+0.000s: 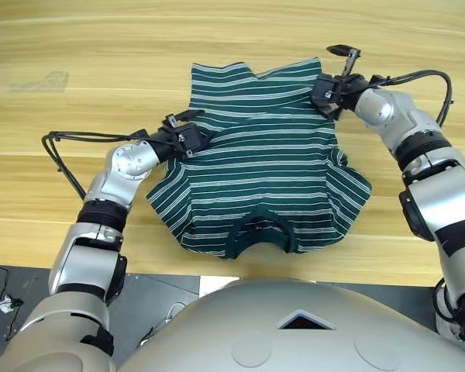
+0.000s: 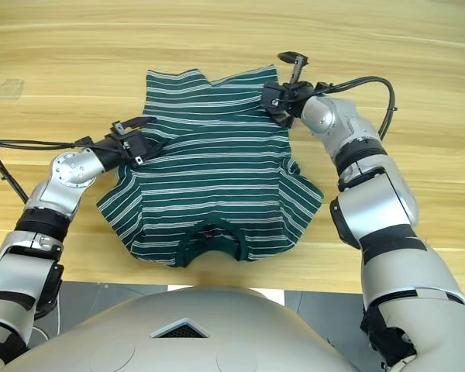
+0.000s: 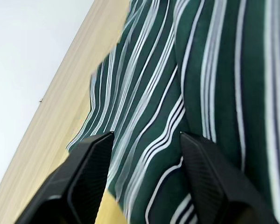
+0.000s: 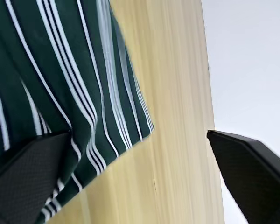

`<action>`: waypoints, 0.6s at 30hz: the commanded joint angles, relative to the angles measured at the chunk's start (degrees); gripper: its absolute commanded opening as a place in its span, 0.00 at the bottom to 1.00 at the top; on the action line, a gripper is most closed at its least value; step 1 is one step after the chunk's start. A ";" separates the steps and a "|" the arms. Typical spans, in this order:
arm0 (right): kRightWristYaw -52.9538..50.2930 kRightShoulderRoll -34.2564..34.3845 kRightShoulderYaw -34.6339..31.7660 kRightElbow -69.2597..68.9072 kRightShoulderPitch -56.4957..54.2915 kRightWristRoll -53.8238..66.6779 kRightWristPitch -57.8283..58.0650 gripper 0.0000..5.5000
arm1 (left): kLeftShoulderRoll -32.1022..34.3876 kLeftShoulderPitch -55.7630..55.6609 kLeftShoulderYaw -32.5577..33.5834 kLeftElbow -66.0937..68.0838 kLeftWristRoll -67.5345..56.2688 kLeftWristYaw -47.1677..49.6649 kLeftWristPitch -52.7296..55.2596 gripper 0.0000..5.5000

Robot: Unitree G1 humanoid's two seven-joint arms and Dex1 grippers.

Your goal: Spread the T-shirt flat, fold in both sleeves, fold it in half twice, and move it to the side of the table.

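Note:
A dark green T-shirt (image 1: 263, 170) with white stripes lies on the wooden table (image 1: 101, 46), its collar (image 1: 260, 232) at the near edge and its hem at the far side. The body is wrinkled, and the right sleeve (image 1: 353, 186) bulges out. My left gripper (image 1: 192, 132) is open at the shirt's left side edge, and in the left wrist view the striped cloth (image 3: 214, 70) lies between and beyond the fingers (image 3: 91, 163). My right gripper (image 1: 335, 74) is open wide at the shirt's far right corner (image 4: 130, 116), with one finger over the cloth and the other over bare wood.
Bare wood stretches far behind the shirt and to both sides. The table's near edge (image 1: 77, 267) runs just below the collar, with dark floor beneath it. Black cables (image 1: 58, 151) loop out from both forearms.

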 commanded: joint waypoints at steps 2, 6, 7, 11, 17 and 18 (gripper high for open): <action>1.32 -1.80 0.37 1.82 4.97 -1.44 2.52 0.98 | 1.43 3.79 -0.50 0.39 1.72 -0.40 1.62 0.48; 5.70 2.03 -5.71 -0.66 9.18 6.73 -6.80 0.98 | -1.28 3.47 -1.36 1.11 2.89 2.67 1.44 0.48; 5.72 2.68 -7.16 -1.13 9.95 8.47 -8.25 0.98 | -1.90 3.04 -1.19 1.46 3.43 4.83 1.24 0.48; 1.50 3.69 -13.91 -2.60 9.68 14.64 -13.06 0.98 | -4.42 -0.61 1.31 2.67 3.71 13.62 1.49 0.48; -1.28 3.75 -20.74 -6.41 8.92 19.19 -18.98 0.98 | -3.76 -0.46 6.57 0.97 2.29 21.84 -0.06 0.48; -1.08 3.76 -21.25 -7.24 9.49 19.51 -19.65 0.98 | -3.43 0.48 7.51 -0.11 1.80 22.30 -0.21 0.48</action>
